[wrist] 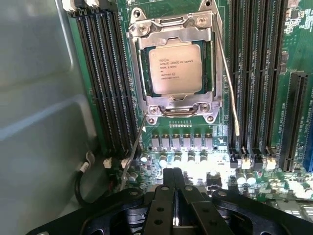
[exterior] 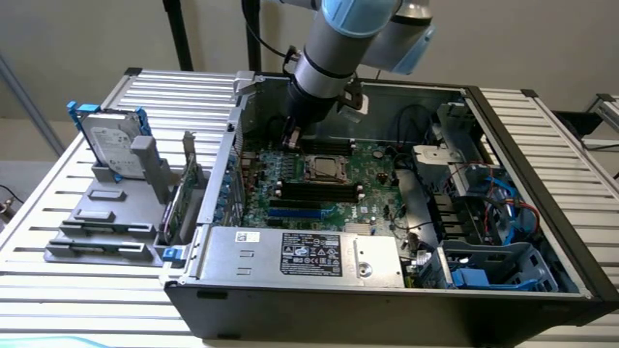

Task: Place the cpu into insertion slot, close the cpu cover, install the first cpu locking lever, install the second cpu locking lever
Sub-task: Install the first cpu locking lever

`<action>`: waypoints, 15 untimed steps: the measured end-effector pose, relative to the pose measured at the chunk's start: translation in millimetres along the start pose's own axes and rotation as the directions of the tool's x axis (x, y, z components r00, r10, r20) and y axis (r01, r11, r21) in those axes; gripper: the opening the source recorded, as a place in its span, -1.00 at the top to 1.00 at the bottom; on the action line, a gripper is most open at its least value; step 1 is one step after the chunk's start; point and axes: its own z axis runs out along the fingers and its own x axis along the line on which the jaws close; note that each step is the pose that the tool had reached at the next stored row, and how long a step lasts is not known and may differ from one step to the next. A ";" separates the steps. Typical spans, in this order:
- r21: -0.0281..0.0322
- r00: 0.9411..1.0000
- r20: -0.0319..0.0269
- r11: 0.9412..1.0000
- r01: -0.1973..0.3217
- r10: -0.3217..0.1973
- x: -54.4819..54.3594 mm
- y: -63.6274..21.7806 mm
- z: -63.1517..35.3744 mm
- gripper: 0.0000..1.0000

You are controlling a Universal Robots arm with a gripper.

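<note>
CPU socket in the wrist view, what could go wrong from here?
The near lever and far lever look unlatched, so the cpu cover may lift off the cpu. The shut gripper sits close to the capacitors; a slip could knock them or bend the near lever.

We see a green board (wrist: 286,54), black memory slots (wrist: 105,73), a silvery cover (wrist: 172,25), and a dull silver cpu (wrist: 174,67) with dark print. Gripper (wrist: 174,174) black. Arm (exterior: 320,69) grey with pale blue joints. Case (exterior: 387,319) black. Table (exterior: 87,290) pale with ribbed slats. Drive (exterior: 109,141) silver. We mark the power supply (exterior: 232,250) silver with a black label.
</note>
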 end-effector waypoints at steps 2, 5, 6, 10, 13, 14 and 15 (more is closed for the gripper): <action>-0.001 1.000 -0.009 1.000 -0.019 0.019 0.1 0.0 -0.2 0.79; -0.003 0.998 -0.020 0.999 -0.053 0.053 0.0 -0.1 -0.1 0.79; -0.004 0.998 -0.024 0.998 -0.065 0.065 0.0 -0.1 -0.1 0.79; -0.001 0.994 -0.044 0.995 -0.100 0.100 0.0 -0.4 -0.3 0.79; 0.004 0.991 -0.063 0.993 -0.122 0.122 0.0 -1.1 -0.8 0.79; 0.006 0.989 -0.070 0.992 -0.130 0.130 0.0 -1.3 -0.9 0.79; 0.009 0.988 -0.076 0.991 -0.136 0.136 0.1 -1.4 -1.1 0.79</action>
